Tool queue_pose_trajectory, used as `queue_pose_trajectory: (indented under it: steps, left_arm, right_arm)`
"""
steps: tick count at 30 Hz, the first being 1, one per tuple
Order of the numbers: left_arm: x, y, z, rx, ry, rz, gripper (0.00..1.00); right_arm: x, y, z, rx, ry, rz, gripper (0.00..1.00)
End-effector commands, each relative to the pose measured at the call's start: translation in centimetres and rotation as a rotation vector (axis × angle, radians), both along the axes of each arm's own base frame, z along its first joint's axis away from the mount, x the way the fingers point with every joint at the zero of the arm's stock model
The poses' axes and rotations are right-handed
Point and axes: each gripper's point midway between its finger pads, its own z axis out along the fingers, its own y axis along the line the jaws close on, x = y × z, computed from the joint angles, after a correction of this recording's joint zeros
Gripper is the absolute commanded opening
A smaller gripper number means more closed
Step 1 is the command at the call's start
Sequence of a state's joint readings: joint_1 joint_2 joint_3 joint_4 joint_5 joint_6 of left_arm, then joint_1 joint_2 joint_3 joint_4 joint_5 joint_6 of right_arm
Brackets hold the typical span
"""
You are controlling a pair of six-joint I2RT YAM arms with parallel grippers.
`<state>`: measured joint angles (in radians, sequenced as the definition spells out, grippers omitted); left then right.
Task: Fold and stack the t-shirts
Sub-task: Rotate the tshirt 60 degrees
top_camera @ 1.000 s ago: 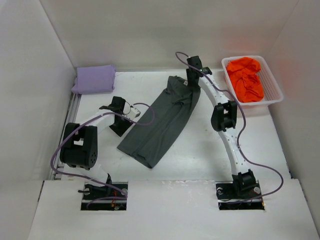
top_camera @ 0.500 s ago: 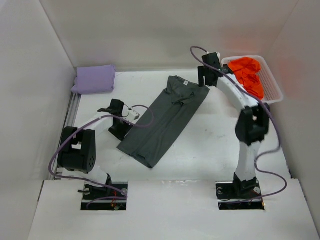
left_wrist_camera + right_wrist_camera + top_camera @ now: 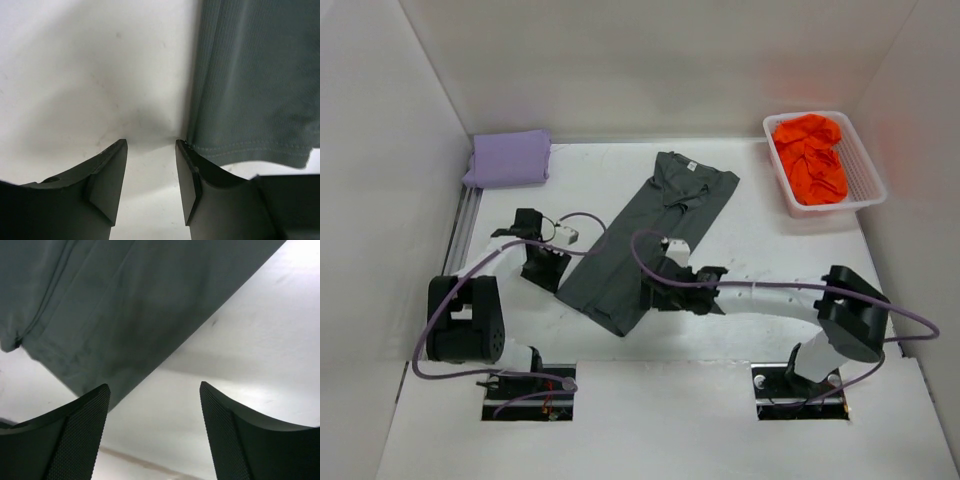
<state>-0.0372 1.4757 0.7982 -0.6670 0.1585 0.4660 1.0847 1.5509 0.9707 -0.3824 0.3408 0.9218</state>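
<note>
The dark grey t-shirt (image 3: 655, 232) lies on the table as a long diagonal strip, collar end far, hem end near. My left gripper (image 3: 552, 276) is open low at the strip's near left edge; in the left wrist view its right fingertip (image 3: 186, 155) touches the stitched hem (image 3: 250, 147), and only table shows between the jaws. My right gripper (image 3: 645, 292) stands open at the near right edge, and the right wrist view shows grey cloth (image 3: 125, 305) ahead of its jaws with nothing held. A folded lavender t-shirt (image 3: 508, 158) lies far left. The orange t-shirt (image 3: 810, 155) is bunched in the basket.
A white mesh basket (image 3: 865, 195) stands at the far right corner. White walls close in the table on three sides. A metal rail (image 3: 465, 215) runs along the left edge. Purple cables loop over both arms.
My right arm has swung from the shirt's far collar end, past the basket, down to the near right edge. The left gripper has shifted slightly left and opened a little.
</note>
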Motion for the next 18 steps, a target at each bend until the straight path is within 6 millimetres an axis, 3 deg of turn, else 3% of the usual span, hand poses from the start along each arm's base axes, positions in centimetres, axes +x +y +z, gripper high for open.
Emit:
queue_pose_trajectory:
  steps: [1, 10, 18]
  left_arm:
    - [-0.5, -0.9, 1.5, -0.097, -0.039, 0.027, 0.44]
    - [-0.1, 0.0, 2.4, -0.129, -0.086, 0.085, 0.46]
    - [0.0, 0.4, 3.0, -0.140, -0.113, 0.102, 0.47]
  right_arm:
    - [-0.8, 6.3, 3.4, 0.316, 0.046, -0.111, 0.76]
    - [-4.1, 10.0, -1.2, 0.349, 0.220, -0.136, 0.72]
    - [-5.0, 8.9, -4.7, 0.350, 0.334, -0.217, 0.58]
